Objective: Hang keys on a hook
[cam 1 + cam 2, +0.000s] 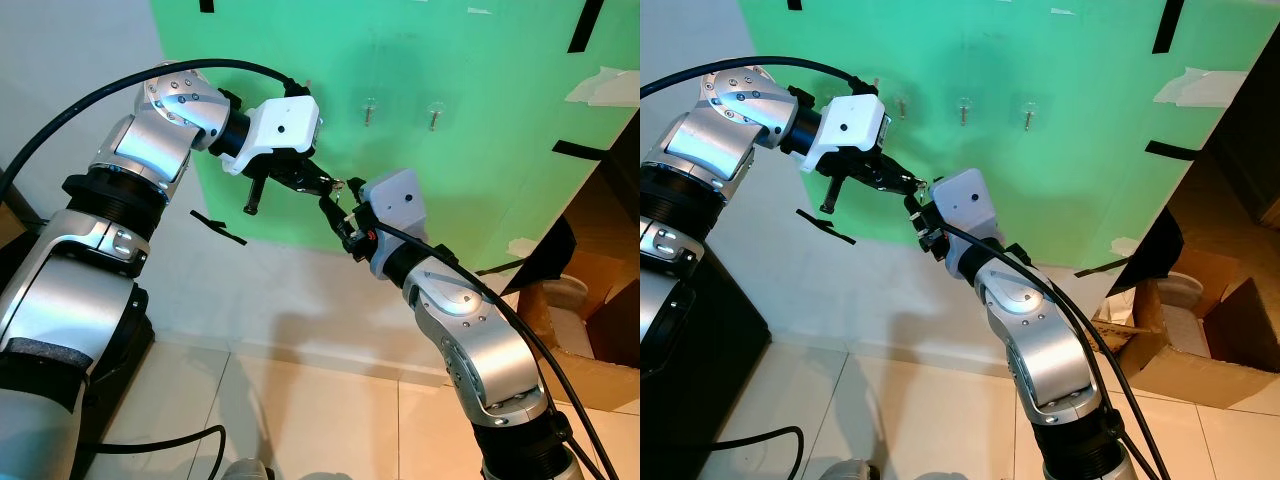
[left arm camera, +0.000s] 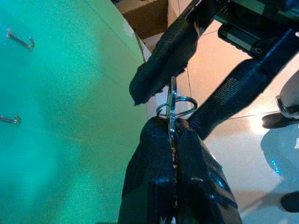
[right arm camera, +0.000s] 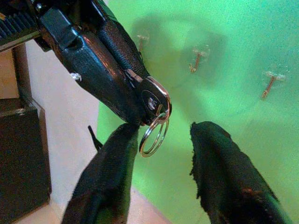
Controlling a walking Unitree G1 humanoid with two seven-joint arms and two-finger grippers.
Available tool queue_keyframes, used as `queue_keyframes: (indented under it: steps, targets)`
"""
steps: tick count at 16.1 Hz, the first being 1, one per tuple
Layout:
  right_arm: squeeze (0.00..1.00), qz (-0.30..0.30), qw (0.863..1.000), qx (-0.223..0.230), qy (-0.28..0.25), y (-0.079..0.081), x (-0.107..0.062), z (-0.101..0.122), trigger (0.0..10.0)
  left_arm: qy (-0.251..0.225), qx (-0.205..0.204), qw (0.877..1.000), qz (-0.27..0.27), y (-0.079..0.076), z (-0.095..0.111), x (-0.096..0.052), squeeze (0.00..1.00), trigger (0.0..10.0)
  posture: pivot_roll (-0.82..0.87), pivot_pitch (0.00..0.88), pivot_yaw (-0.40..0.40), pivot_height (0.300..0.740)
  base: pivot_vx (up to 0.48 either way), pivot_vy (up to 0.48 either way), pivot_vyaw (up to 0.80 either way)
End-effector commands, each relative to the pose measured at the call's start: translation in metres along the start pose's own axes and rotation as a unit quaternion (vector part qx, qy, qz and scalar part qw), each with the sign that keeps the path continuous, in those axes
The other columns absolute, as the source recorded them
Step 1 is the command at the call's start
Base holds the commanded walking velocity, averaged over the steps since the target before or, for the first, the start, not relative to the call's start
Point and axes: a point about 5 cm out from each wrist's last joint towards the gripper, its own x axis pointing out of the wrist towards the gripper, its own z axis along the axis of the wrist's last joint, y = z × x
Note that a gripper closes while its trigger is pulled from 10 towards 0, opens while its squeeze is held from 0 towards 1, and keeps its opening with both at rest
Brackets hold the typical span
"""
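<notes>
The key (image 3: 150, 99) is off the ground and gripped by its blade between the clenched fingers of the left tool (image 1: 322, 183), in mid-air in front of the green board (image 1: 480, 120). Its ring (image 3: 154, 134) dangles free below the key head. The right tool (image 3: 161, 163) is released, its two fingers spread to either side of the ring, one fingertip (image 3: 122, 135) just beside it, apparently not yet gripping. So a handover looks to be in progress. Still left: the right tool must close on the ring or key, and the ring must be carried up to one of the hooks (image 1: 433, 115) on the board, all bare.
</notes>
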Motion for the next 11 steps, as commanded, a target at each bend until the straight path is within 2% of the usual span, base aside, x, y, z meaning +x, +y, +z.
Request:
queue_keyframes:
  steps: [1,2,3,4,11]
  targets:
    - [0.00,-0.011,1.000,-0.001,-0.002,-0.0042,0.0018,0.0031,1.9,-0.004,0.005,1.000,0.005,0.0024,0.0039,-0.0037,0.00,10.0,-0.04,0.000,0.000,0.740,0.000,0.000,0.00]
    - [0.00,-0.012,1.000,0.000,-0.002,-0.0042,0.0019,0.0030,1.4,-0.004,0.005,1.000,0.005,0.0024,0.0037,-0.0038,0.00,10.0,-0.04,0.000,0.000,0.740,0.000,0.000,0.00]
    - [0.00,-0.012,1.000,0.000,-0.002,-0.0042,0.0019,0.0030,1.4,-0.003,0.005,1.000,0.005,0.0024,0.0037,-0.0039,0.00,10.0,-0.04,0.000,0.000,0.740,0.000,0.000,0.00]
    - [0.00,-0.012,1.000,0.000,-0.002,-0.0043,0.0020,0.0030,0.6,-0.003,0.005,1.000,0.005,0.0024,0.0037,-0.0039,0.00,10.0,-0.04,0.000,0.000,0.740,0.000,0.000,0.00]
    - [0.00,-0.010,1.000,-0.007,0.003,-0.0049,0.0021,0.0007,0.4,-0.001,0.004,1.000,0.009,0.0029,0.0024,-0.0053,0.00,10.0,-0.04,0.000,-0.003,0.740,0.000,0.000,0.00]
